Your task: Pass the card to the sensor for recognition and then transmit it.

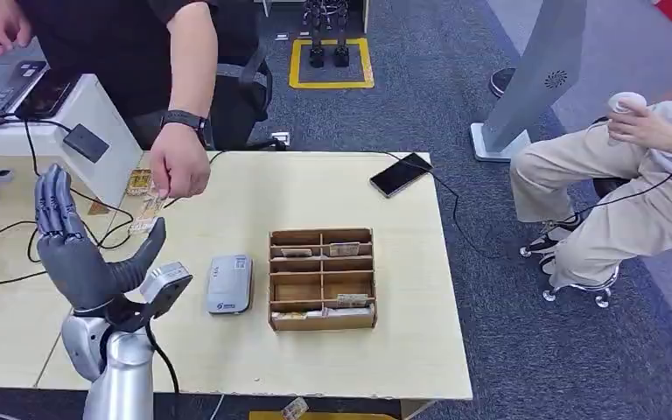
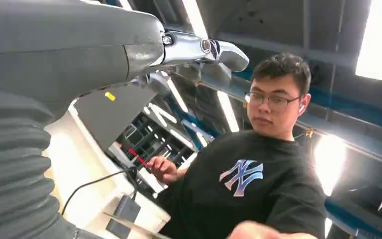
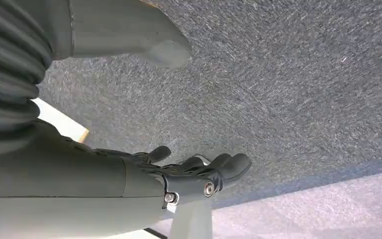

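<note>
The grey left hand (image 1: pixel 83 249), fingers spread and empty, stands upright just below the small printed card (image 1: pixel 148 213) pinched in the person's hand (image 1: pixel 178 171).

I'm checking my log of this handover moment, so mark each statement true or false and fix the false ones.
1. The left hand is raised, open and holds nothing. True.
2. The person's hand holds a card over the table. True.
3. The grey card reader lies right of the wooden organizer. False: it lies left of it.
4. The phone rests inside the organizer. False: it lies on the table near the far edge.
5. The right hand holds a card. False: it hangs over carpet with nothing in it.
</note>
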Robot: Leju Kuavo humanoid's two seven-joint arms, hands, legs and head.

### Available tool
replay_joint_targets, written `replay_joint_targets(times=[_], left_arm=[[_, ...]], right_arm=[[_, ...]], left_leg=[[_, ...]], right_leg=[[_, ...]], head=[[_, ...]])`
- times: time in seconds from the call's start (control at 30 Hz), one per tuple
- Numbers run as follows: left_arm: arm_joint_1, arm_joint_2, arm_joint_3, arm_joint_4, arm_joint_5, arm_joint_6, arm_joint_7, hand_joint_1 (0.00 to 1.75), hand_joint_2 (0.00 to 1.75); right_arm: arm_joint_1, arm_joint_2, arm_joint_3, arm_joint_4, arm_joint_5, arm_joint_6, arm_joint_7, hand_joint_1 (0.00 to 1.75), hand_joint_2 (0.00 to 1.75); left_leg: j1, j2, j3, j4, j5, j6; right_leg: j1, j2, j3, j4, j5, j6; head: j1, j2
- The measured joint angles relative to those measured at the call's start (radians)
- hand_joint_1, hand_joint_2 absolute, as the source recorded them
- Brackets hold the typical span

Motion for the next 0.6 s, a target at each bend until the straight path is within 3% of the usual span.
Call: replay_joint_targets(times=[0.6], left_arm=[[0.002, 0.002, 0.000, -0.021, 0.000, 0.000, 0.000, 0.00, 0.00]], right_arm=[[0.000, 0.000, 0.000, 0.000, 0.002, 0.000, 0.000, 0.00, 1.75]], left_leg=[[0.000, 0.000, 0.000, 0.000, 0.000, 0.000]], right_leg=[[0.000, 0.000, 0.000, 0.000, 0.000, 0.000]], head=[[0.000, 0.000]])
